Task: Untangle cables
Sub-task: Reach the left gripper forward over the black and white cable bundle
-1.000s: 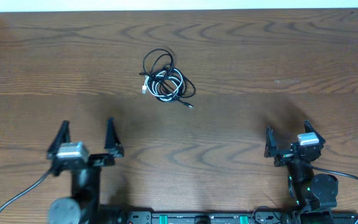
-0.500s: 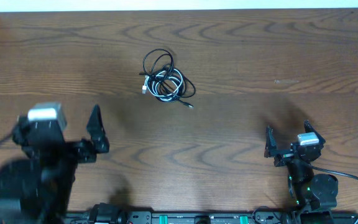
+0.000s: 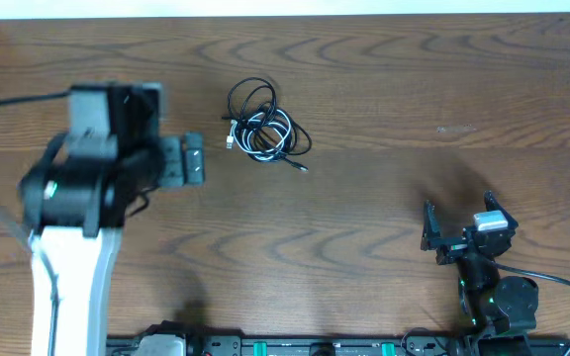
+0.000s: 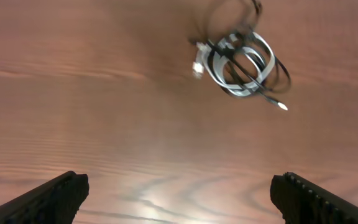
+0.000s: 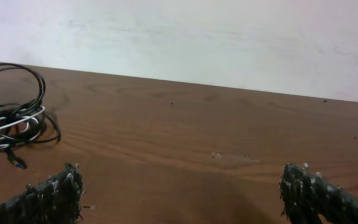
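— Start at the left. Where is the left gripper (image 3: 190,161) against the cables (image 3: 263,133)?

— Left of the bundle, high above the table and well apart from it, touching nothing. From overhead that arm is smeared, so I cannot be sure there how its jaws stand. The left wrist view settles it: the two dark fingertips (image 4: 55,196) sit in the bottom corners, spread wide, with only bare table (image 4: 104,124) between them. It has hold of nothing.

— And the cables themselves?

— One small bundle lying on the wood. The white cord (image 4: 266,56) is wound in tight rings at the bundle's middle. The black cord (image 4: 286,73) threads through those rings and throws a bigger loop out on the bundle's far side (the side away from the arm bases). A white plug end (image 3: 229,141) lies at the bundle's left edge, and a thin black end with a pale tip (image 4: 282,106) sticks out at its near right.

— Tangled?

— Yes, the two cords are wound through each other.

— Now the right.

— The right gripper (image 3: 459,220) sits well apart from the bundle, to its right and nearer the bases. In its wrist view the fingers (image 5: 55,196) fill the lower corners, fully spread and empty. The bundle lies at that view's far left, and a pale wall (image 5: 229,37) rises beyond the table edge.
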Motion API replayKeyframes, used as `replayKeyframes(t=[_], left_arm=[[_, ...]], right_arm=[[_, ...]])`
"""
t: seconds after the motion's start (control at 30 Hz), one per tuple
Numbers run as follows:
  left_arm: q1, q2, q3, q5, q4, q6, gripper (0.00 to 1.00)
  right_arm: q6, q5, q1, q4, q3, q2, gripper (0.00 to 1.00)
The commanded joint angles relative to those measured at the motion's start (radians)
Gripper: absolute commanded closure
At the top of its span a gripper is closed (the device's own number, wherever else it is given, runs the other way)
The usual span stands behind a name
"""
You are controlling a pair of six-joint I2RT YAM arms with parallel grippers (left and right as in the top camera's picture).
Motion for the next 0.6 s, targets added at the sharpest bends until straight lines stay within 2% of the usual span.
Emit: replayKeyframes(t=[0.0, 0.03, 0.07, 0.13, 0.17, 0.33, 0.53, 0.57], left_arm=[[0.003, 0.076, 0.013, 0.143, 0.002, 0.002, 0.01], [0.003, 0.101, 0.013, 0.150, 0.009, 0.002, 0.02], [0.003, 0.125, 0.013, 0.151, 0.017, 0.000, 0.21], [0.003, 0.177, 0.013, 0.150, 0.035, -0.048, 0.75], [0.003, 0.201, 0.012, 0.150, 0.039, -0.084, 0.92], [0.000, 0.315, 0.010, 0.150, 0.101, -0.212, 0.92], [-0.005, 0.417, 0.010, 0.150, 0.306, -0.251, 0.92], [-0.010, 0.433, 0.010, 0.150, 0.341, -0.262, 0.84]], right_arm=[[0.006, 0.001, -0.005, -0.004, -0.001, -0.003, 0.01], [0.006, 0.001, -0.005, -0.004, -0.001, -0.003, 0.01], [0.006, 0.001, -0.005, -0.004, -0.001, -0.003, 0.01], [0.006, 0.001, -0.005, -0.004, -0.001, -0.003, 0.01], [0.006, 0.001, -0.005, -0.004, -0.001, -0.003, 0.01], [0.006, 0.001, -0.005, -0.004, -0.001, -0.003, 0.01], [0.006, 0.001, -0.005, -0.004, -0.001, -0.003, 0.01], [0.006, 0.001, -0.005, -0.004, -0.001, -0.003, 0.01]])
